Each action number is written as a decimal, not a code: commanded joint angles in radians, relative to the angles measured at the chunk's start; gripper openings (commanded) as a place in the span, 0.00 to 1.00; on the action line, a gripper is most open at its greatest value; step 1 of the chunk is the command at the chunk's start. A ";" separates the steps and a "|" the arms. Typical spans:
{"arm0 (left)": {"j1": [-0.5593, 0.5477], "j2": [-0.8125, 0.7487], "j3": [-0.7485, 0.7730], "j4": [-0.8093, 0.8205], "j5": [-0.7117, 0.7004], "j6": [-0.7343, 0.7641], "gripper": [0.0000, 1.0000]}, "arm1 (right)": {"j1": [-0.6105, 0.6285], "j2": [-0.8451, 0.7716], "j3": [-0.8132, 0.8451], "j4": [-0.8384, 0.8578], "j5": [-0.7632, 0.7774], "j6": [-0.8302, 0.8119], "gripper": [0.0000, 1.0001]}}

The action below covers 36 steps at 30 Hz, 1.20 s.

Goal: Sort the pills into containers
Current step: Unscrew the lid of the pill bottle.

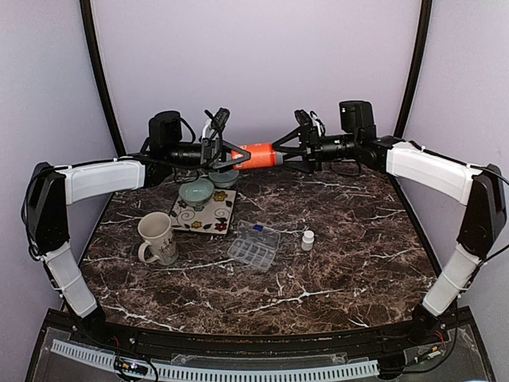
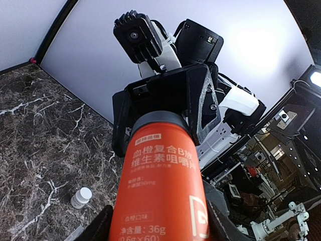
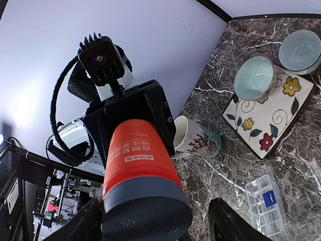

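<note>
An orange pill bottle [image 1: 256,155] with a dark cap is held level, high above the back of the table. My left gripper [image 1: 231,155] is shut on its orange body [image 2: 160,175]. My right gripper [image 1: 288,151] is open around the dark cap [image 3: 145,211]; table shows between the cap and one finger [image 3: 228,221]. The clear organiser box [image 1: 254,246] lies flat at the table's middle, with a blue piece [image 1: 258,228] in one cell. It also shows in the right wrist view [image 3: 266,208]. No loose pills show.
A small white bottle [image 1: 308,239] stands right of the organiser. A cream mug [image 1: 157,238] stands at the left. A pale green bowl [image 1: 196,192] sits on a flowered tile [image 1: 208,219]. A second bowl [image 1: 223,177] sits behind it.
</note>
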 commanded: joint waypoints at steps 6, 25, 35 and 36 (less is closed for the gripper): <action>-0.008 -0.030 0.037 0.004 0.012 0.029 0.05 | 0.008 0.022 0.039 0.020 -0.023 -0.005 0.58; -0.003 0.119 0.036 0.677 0.119 -0.711 0.05 | 0.031 -0.058 0.132 -0.255 0.151 -0.647 0.00; -0.005 0.153 0.027 0.818 0.124 -0.884 0.06 | 0.065 -0.166 0.104 -0.305 0.387 -0.867 0.00; -0.005 0.152 0.025 0.822 0.126 -0.886 0.06 | 0.066 -0.169 0.101 -0.300 0.387 -0.866 0.00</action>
